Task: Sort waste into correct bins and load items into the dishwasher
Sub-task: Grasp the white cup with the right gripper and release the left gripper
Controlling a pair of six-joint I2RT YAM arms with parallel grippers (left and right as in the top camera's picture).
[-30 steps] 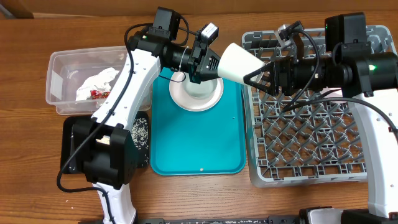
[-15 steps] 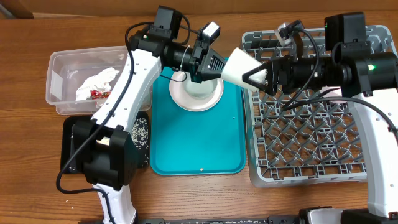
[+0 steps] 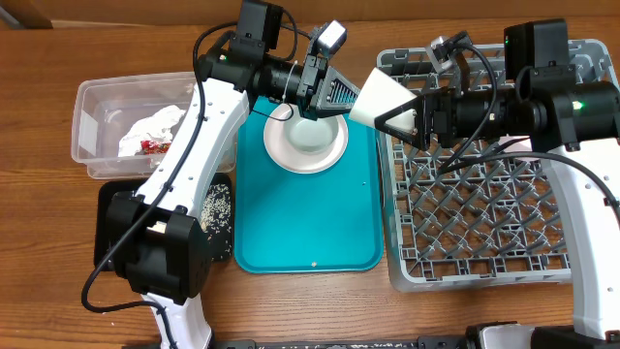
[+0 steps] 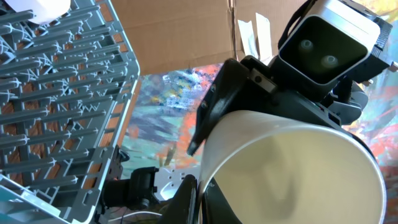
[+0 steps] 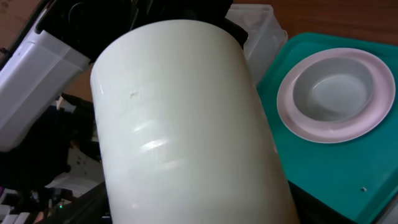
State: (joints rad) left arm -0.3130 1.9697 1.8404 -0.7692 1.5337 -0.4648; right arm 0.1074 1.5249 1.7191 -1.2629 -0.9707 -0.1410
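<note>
**Up top, mid-frame: cup hanging in mid-air**

Over the seam between the teal tray and the grey rack, the white cup is off the worktop, lying on its side. So the right gripper has its jaws spread wide around the cup's body but isn't gripping it yet. Meanwhile the left gripper sits right at the cup's open mouth, jaws pinched fully together. It's holding the cup by the rim. Lower down, the plate with a bowl in it rests at the tray's upper end.
</note>
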